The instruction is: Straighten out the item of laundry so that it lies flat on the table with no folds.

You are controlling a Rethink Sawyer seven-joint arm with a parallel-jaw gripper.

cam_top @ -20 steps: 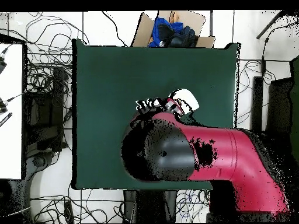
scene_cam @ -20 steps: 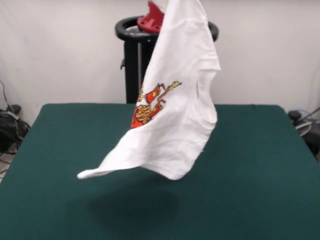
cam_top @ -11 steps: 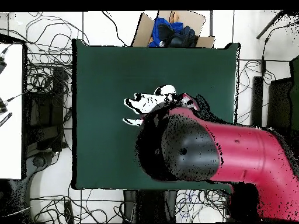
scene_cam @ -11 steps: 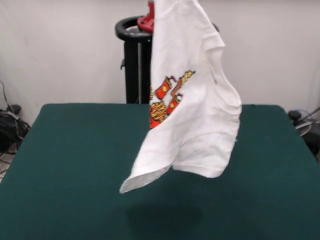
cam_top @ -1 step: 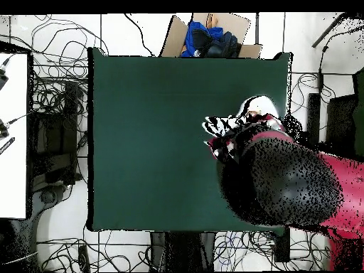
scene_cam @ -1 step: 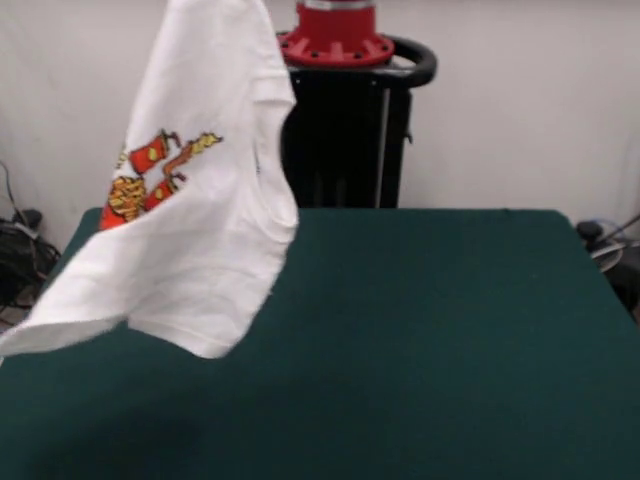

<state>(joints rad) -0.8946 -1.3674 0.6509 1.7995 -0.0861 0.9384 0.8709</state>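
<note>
The item of laundry (scene_cam @ -1 step: 200, 200), a white T-shirt with an orange-red food print, hangs in the air over the left part of the green table (scene_cam @ -1 step: 450, 330). Its top runs out of the front view's upper edge, and its lower hem swings out toward the table's left edge, clear of the surface. In the overhead view only white scraps of the item of laundry (cam_top @ -1 step: 259, 106) show beside the red and black arm (cam_top @ -1 step: 284, 181). The gripper itself is hidden above the picture edge and under the arm, with the shirt hanging from it.
The black pedestal with its red base (scene_cam @ -1 step: 345, 130) stands behind the table's far edge. Beyond one table (cam_top @ -1 step: 156, 128) edge sits a cardboard box with blue cloth (cam_top @ -1 step: 210, 39). Cables lie on the floor around the table.
The hanging shirt has swung from the table's middle to its left side in the front view. In the overhead view the arm has moved to the right.
</note>
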